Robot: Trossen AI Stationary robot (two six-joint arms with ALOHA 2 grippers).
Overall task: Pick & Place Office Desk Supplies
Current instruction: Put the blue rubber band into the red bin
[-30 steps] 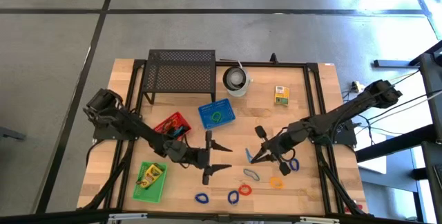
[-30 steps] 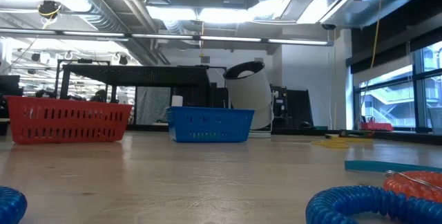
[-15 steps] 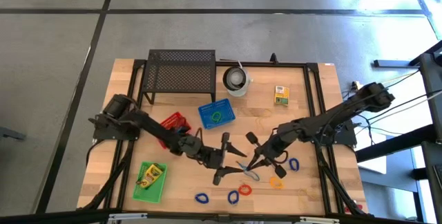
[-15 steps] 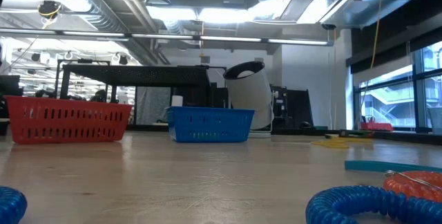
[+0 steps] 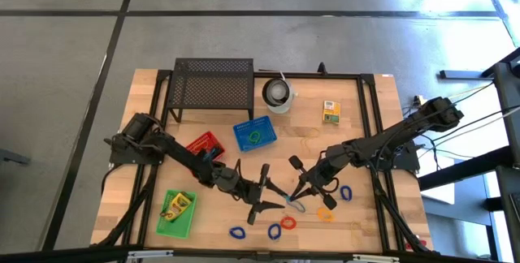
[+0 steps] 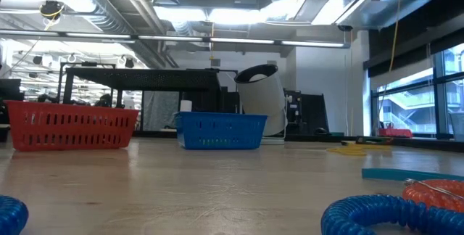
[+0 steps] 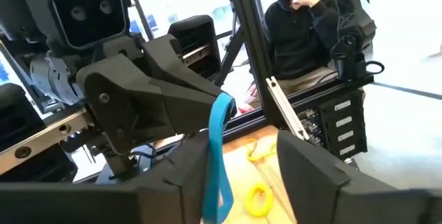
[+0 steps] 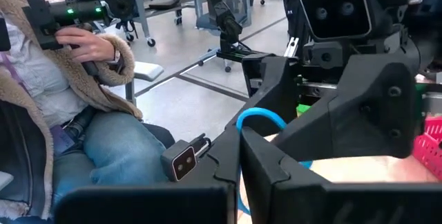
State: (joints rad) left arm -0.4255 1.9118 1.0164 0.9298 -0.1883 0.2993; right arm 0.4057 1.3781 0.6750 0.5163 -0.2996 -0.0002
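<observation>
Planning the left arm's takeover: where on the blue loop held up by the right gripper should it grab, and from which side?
Grip the blue loop on its free hanging strand, below the right gripper. Come in from the left arm's side with the left gripper straddling the thin band, since the right fingers cover its upper end.

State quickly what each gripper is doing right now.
Left gripper: jaws apart around the light blue loop; grip cannot be told.
Right gripper: jaws closed on the same light blue loop.
</observation>
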